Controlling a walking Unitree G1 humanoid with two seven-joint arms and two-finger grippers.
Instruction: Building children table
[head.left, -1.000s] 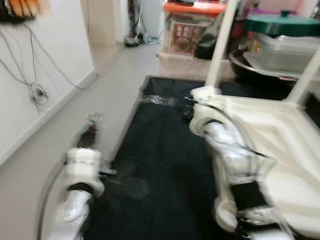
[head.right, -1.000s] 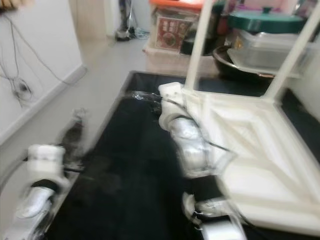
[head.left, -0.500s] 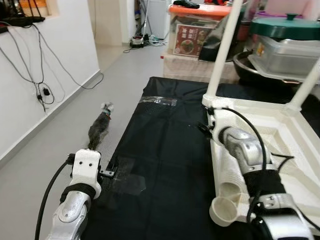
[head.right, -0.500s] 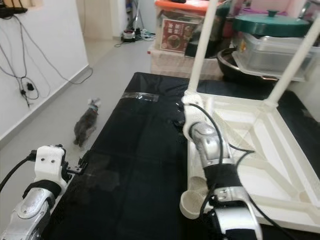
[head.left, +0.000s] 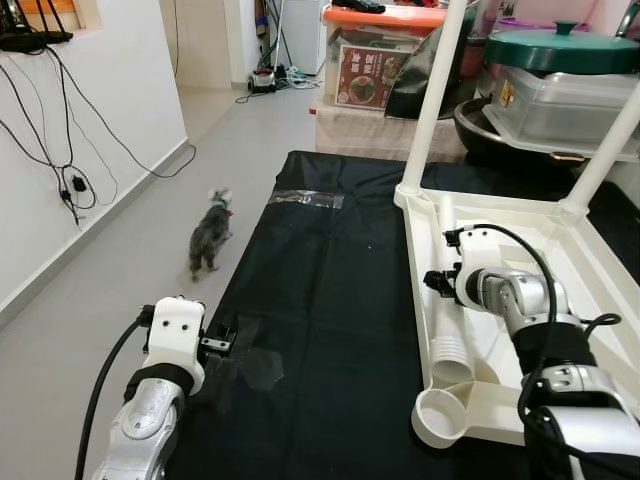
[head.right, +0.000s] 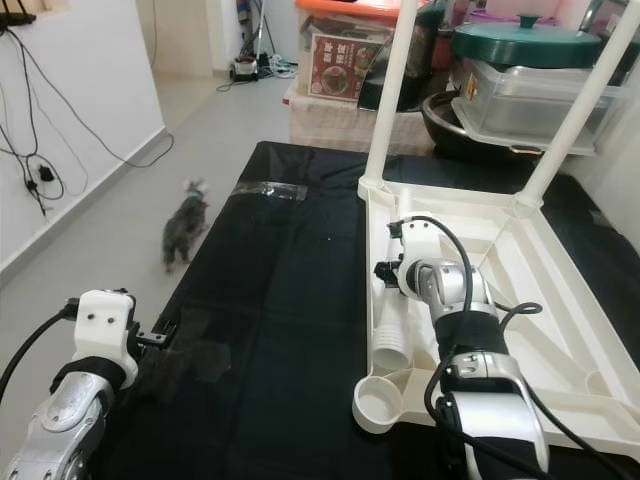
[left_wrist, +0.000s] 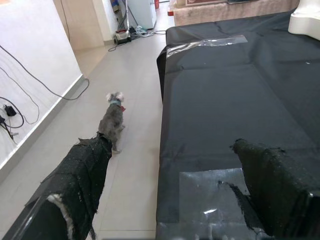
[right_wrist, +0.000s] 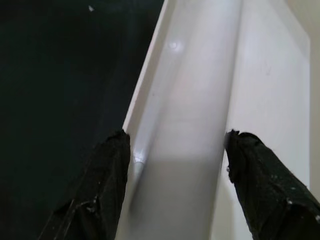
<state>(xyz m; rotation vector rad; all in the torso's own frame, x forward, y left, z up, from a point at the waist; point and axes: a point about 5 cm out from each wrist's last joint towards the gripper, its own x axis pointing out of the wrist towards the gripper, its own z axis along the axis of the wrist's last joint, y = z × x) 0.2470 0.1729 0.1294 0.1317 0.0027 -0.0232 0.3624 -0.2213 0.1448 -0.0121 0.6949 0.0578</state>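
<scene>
Black sheeting (head.left: 330, 270) covers the low work surface beside a grey floor (head.left: 110, 270), where a small grey dog (head.left: 209, 233) now stands a little farther up the hallway than half a second ago. Since then the right gripper (right_wrist: 172, 150) has pulled back from the far left corner leg to the loose white table leg (head.right: 398, 300) lying inside the upturned white table top (head.right: 540, 300); its fingers (right_wrist: 102, 185) stand apart, straddling that leg. Two legs (head.left: 432, 95) already stand upright in the far corners. The left gripper (left_wrist: 170, 185) hangs spread open over the sheet's taped edge. Storage boxes (head.left: 380, 60) crowd the background.
</scene>
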